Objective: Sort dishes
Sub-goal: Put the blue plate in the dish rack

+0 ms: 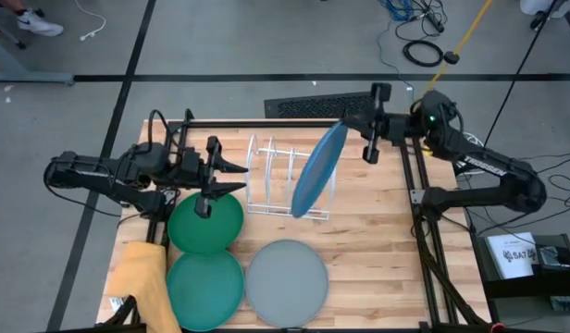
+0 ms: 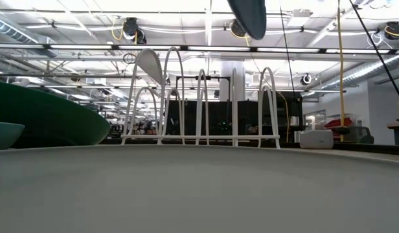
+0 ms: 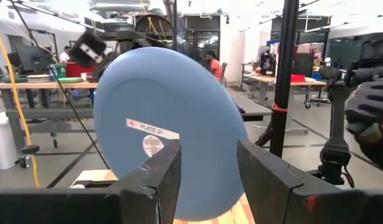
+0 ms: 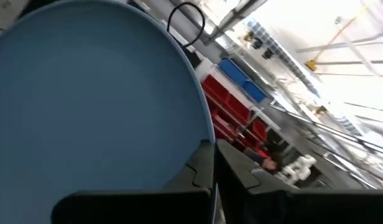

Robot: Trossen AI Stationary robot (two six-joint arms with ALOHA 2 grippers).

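- High view: I am holding the blue plate (image 1: pixel 317 171) on its edge with the right gripper (image 1: pixel 345 121), above the white rack (image 1: pixel 287 179). The plate is tilted, with its lower edge near the right end of the rack. The dark green plate (image 1: pixel 205 222), the teal plate (image 1: pixel 204 289) and the grey plate (image 1: pixel 286 276) are lying flat on the table (image 1: pixel 368 250), in front of the rack. The left gripper (image 1: pixel 225 178) is waiting just beside the rack's left end, over the green plate's rim, its fingers spread and holding nothing. A yellow cloth (image 1: pixel 142 274) is lying at the table's left edge.
- Low view: only the bottom tip of the blue plate (image 2: pixel 249 16) is showing, hanging high above the rack's (image 2: pixel 201 97) wires, not yet between them.
- Left wrist view: the blue plate (image 3: pixel 170 130) is facing me with its underside, a label on it, leaning. My own fingers (image 3: pixel 160 171) are standing apart.
- Right wrist view: the fingers (image 4: pixel 201 168) are pinching the plate's (image 4: pixel 86 112) rim firmly.
- To do this step well, I think I should first bring the plate more upright, line its edge with one slot, and go down slowly. I should let go only when the rim is sitting between two wires.
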